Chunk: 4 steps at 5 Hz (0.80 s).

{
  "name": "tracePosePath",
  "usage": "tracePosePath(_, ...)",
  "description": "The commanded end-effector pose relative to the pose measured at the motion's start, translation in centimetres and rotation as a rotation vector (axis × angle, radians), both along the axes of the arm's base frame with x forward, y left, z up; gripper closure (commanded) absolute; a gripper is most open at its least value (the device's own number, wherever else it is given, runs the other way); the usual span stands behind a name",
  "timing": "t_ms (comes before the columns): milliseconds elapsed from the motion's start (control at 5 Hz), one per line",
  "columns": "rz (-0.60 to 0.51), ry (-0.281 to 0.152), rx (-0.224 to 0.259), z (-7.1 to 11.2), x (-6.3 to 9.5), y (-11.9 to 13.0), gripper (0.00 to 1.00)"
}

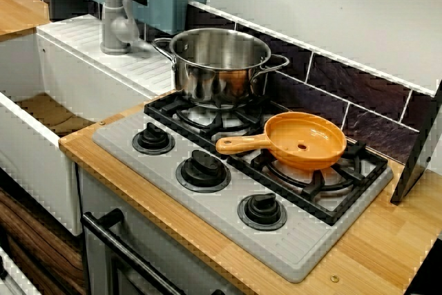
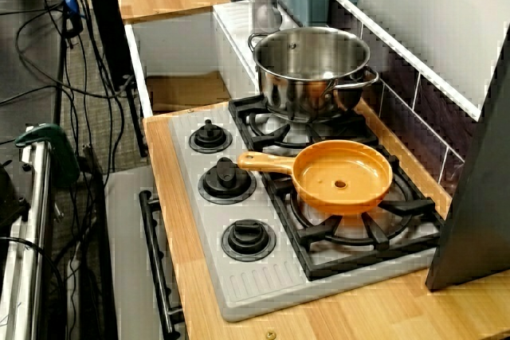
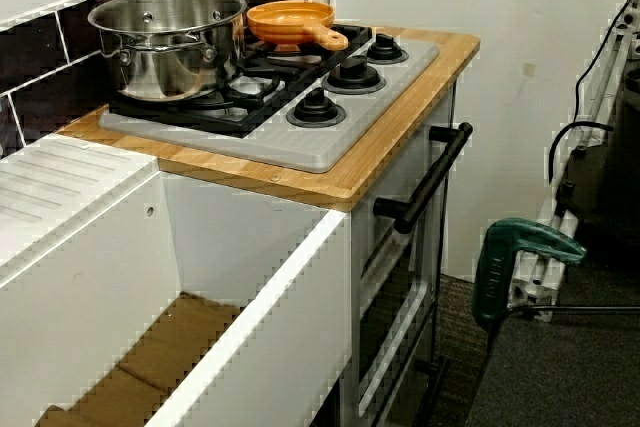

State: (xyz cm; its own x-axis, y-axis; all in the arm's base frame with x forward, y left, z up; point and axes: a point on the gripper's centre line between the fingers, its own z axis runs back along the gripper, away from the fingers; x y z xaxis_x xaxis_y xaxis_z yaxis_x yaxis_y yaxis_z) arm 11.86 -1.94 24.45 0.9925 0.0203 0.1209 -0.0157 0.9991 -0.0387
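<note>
No view shows the arm or its pincer, so I cannot tell what it holds. One round, shallow orange pan (image 1: 304, 139), smooth with a small hole in its middle, sits on the black grate (image 1: 331, 198) at the grey hob's (image 1: 297, 246) end far from the white sink (image 1: 41, 136), handle toward the knobs. Near it, at the sink end, stands one shiny steel pot (image 1: 219, 60) with two handles, and three black knobs (image 1: 203, 168) line the hob's front edge.
</note>
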Motion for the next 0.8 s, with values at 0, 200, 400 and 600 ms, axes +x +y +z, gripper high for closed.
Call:
tracePosePath(0,0.0,0.0,0.0,0.0,0.0,0.0,0.0)
tracePosePath(200,-0.049,0.072,-0.019,0.3,0.2,-1.1,0.0)
tracePosePath(400,-0.092,0.144,-0.024,-0.9,3.9,-4.8,1.0)
tracePosePath(600,-0.097,0.207,-0.044,-2.6,6.2,-6.0,1.0)
